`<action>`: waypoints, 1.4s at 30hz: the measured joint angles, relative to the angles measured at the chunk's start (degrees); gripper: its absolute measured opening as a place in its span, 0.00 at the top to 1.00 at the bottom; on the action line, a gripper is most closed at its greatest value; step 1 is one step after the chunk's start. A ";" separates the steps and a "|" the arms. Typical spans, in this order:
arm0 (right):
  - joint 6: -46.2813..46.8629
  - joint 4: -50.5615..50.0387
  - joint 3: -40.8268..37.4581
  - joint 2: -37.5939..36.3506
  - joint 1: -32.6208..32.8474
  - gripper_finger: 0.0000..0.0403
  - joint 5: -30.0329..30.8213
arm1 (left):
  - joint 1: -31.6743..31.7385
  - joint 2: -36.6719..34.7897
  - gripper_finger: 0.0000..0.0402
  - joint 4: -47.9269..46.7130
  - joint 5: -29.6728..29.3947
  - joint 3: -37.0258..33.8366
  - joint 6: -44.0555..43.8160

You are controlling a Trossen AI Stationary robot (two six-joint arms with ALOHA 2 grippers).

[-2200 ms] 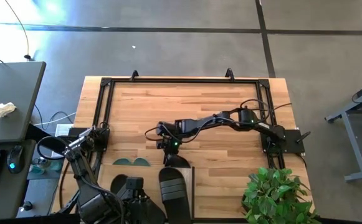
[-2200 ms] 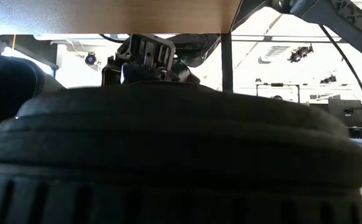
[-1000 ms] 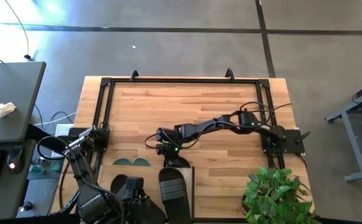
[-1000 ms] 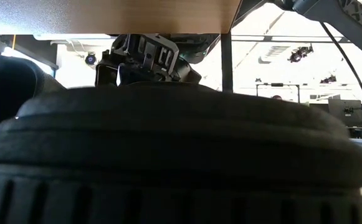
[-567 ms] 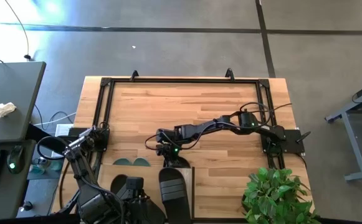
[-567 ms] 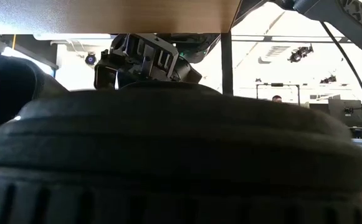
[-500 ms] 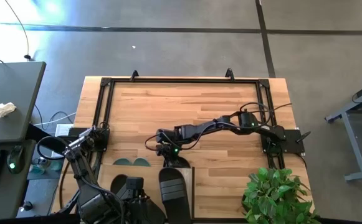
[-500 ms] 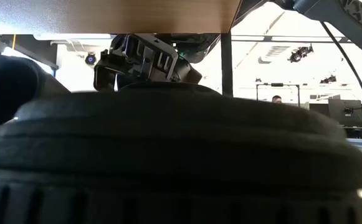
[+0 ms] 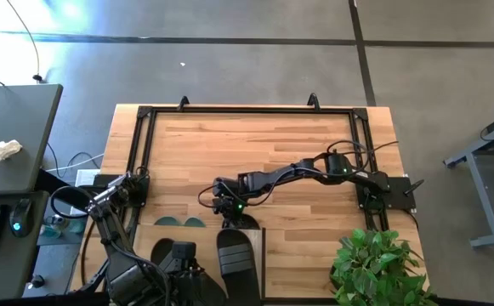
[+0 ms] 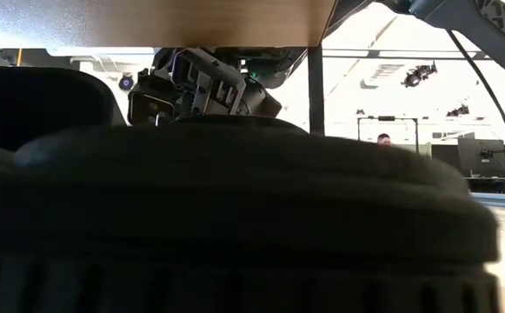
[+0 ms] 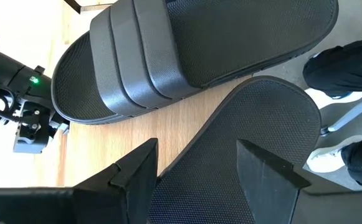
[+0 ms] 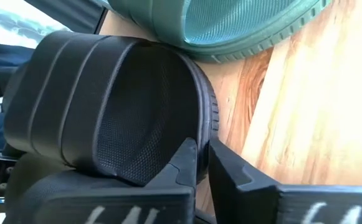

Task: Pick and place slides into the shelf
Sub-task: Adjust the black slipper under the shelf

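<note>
Black slide (image 12: 115, 106) lying on the table's lower level under the shelf (image 9: 255, 246), its toe end gripped by the right gripper (image 12: 202, 158); the two dark fingers are pressed together on the slide's sole rim, one fingertip inside the strap opening, the other outside against the ribbed edge. A sage-green slide (image 12: 230, 25) lies just beyond it, touching or nearly touching the black strap. In the high view the right gripper (image 9: 229, 208) sits at the shelf's far edge, with green toes (image 9: 178, 221) peeking out to its left. Two more black slides rest on the shelf top: one (image 11: 187, 50) lying across the boards, the other (image 11: 230, 162) between the spread fingers of the left gripper (image 11: 196, 165), whose jaws stand apart on either side of its sole; contact cannot be told. Left arm (image 9: 123, 246) at the near left corner. Potted plant (image 9: 378, 268) at the near right
</note>
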 joint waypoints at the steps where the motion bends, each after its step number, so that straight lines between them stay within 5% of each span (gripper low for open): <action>1: 0.04 0.19 -0.02 0.00 -0.06 0.99 0.02 | -0.01 0.00 0.50 0.00 0.00 0.00 0.00; 42: -2.70 1.80 0.02 -0.04 -3.35 1.00 5.36 | -0.03 0.00 0.50 0.00 0.00 0.00 0.22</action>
